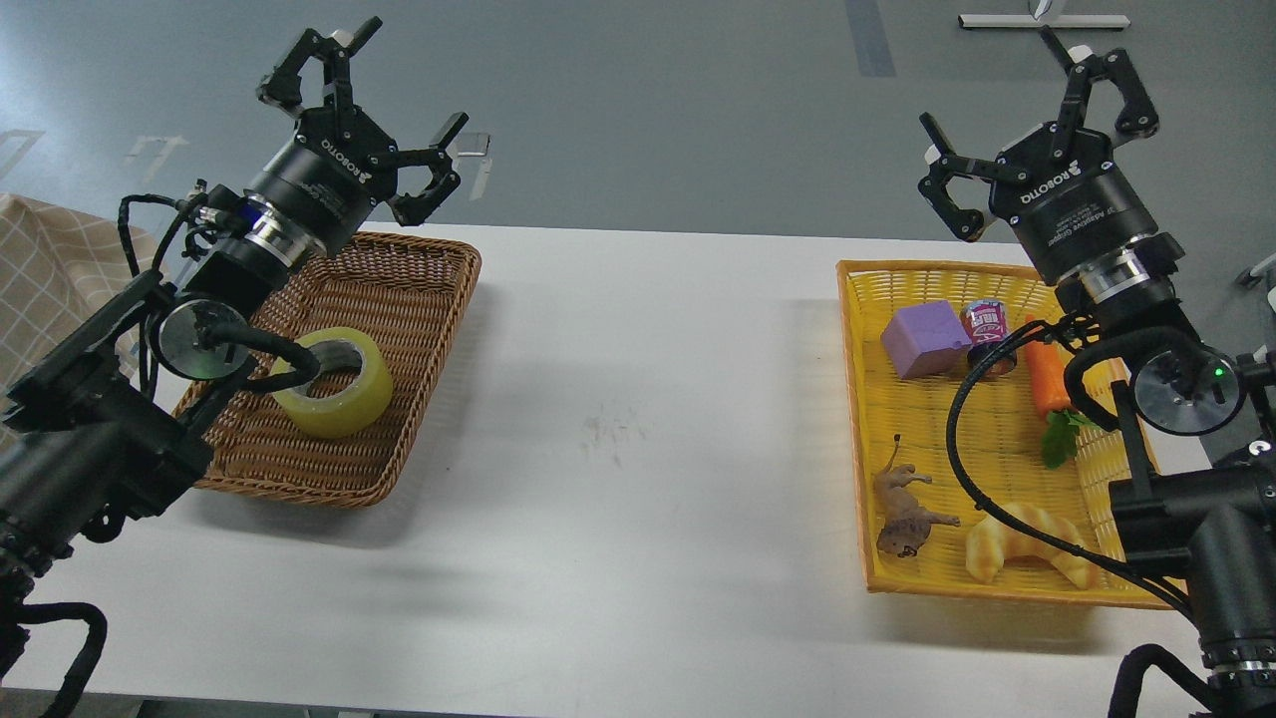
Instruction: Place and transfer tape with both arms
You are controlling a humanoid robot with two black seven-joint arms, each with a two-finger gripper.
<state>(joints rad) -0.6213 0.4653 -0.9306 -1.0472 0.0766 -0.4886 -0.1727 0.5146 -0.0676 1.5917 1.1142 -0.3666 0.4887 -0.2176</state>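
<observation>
The tape (pixel 339 384), a yellowish roll with a grey-white core, lies flat in the brown wicker basket (pixel 399 299) on the left of the white table. My left gripper (pixel 364 115) is open and empty, raised above the basket's far edge, behind the tape. Its arm and a black cable cross in front of the roll's left side. My right gripper (pixel 1037 110) is open and empty, raised above the far edge of the yellow basket (pixel 867 419) on the right.
The yellow basket holds a purple block (pixel 922 339), a small can (pixel 985 329), a toy carrot (pixel 1049 384), a toy lion (pixel 902 514) and a croissant toy (pixel 1027 543). White table (pixel 648 419) spans between the baskets. A checked cloth (pixel 50 269) lies at far left.
</observation>
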